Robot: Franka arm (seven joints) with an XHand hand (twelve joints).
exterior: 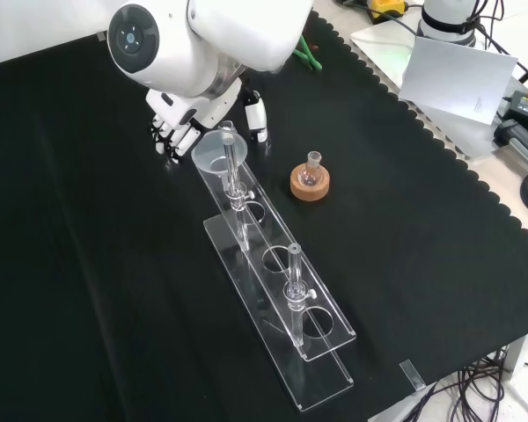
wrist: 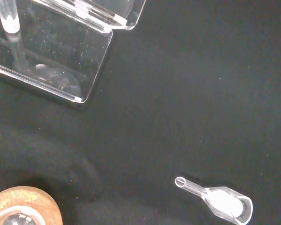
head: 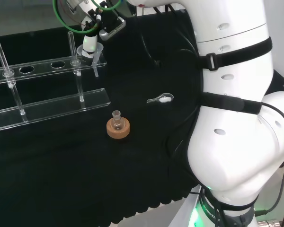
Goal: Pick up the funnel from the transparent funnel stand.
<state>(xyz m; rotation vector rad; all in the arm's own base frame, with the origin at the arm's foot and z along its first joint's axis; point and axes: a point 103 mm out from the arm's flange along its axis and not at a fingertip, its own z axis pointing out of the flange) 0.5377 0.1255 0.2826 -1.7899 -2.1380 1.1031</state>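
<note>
The funnel [exterior: 213, 149] sits in the end hole of the transparent funnel stand [exterior: 282, 308], at the end nearest the arm in front view, its stem [head: 95, 69] hanging under the top plate in head view. The hand [exterior: 178, 123] is right at the funnel: in front view the fingers [exterior: 165, 134] come down on one side of the rim and the thumb [exterior: 259, 119] on other side, w/ the funnel between them; whether they really touch or pinch it, cannot tell. Near the stand, on the black counter [exterior: 88, 264], a small round flask [exterior: 311, 171] stands upright in a cork ring [head: 118, 129]. A small clear scoop w/ white powder [wrist: 222, 201] lies apart from both, towards the arm's base in head view.
</note>
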